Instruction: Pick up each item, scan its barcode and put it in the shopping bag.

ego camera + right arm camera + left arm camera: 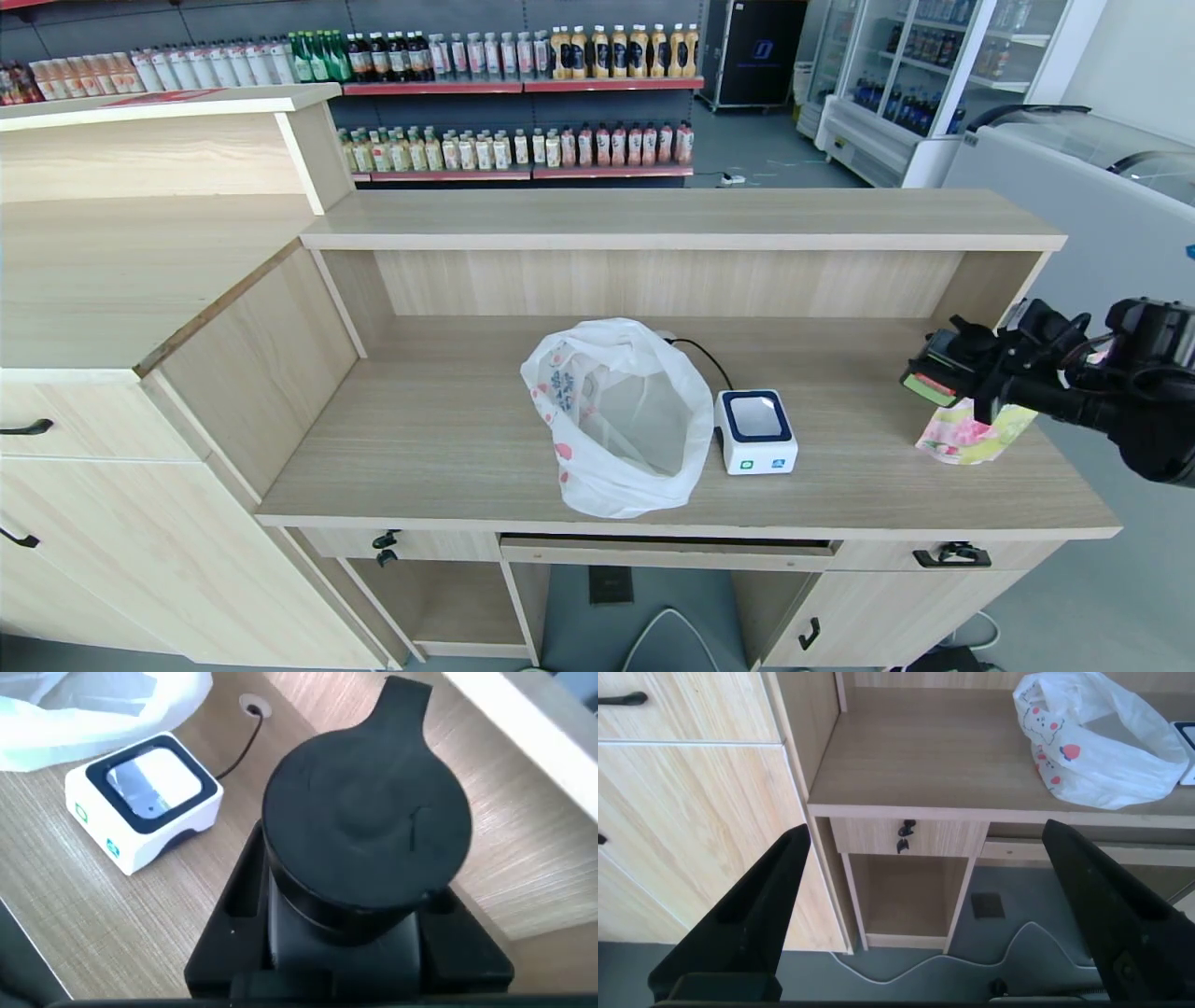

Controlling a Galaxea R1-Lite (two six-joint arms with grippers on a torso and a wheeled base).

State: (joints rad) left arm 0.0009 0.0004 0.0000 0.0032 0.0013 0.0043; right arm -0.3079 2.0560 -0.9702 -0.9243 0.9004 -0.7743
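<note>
The left gripper [926, 833] hangs high before the counter, its black fingers spread wide and empty. On the pale wood-grain counter [448, 439], a crumpled white plastic shopping bag [616, 420] gapes at centre. A white square barcode scanner [756, 431] sits just beside it at 3 o'clock. Farther toward 3 o'clock, the right gripper [938, 387] holds a black-lidded item near a floral-print soft pouch [971, 434]. The pouch looks light, crinkly and probably slippery, so it is best held by its top seam. Bottle-stocked shelves [513, 93] stand at 12 o'clock.

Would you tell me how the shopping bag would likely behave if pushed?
The shopping bag looks thin and crumpled, so it is probably floppy and light. Nothing visible pins it to the counter, so it may slide or collapse.
</note>
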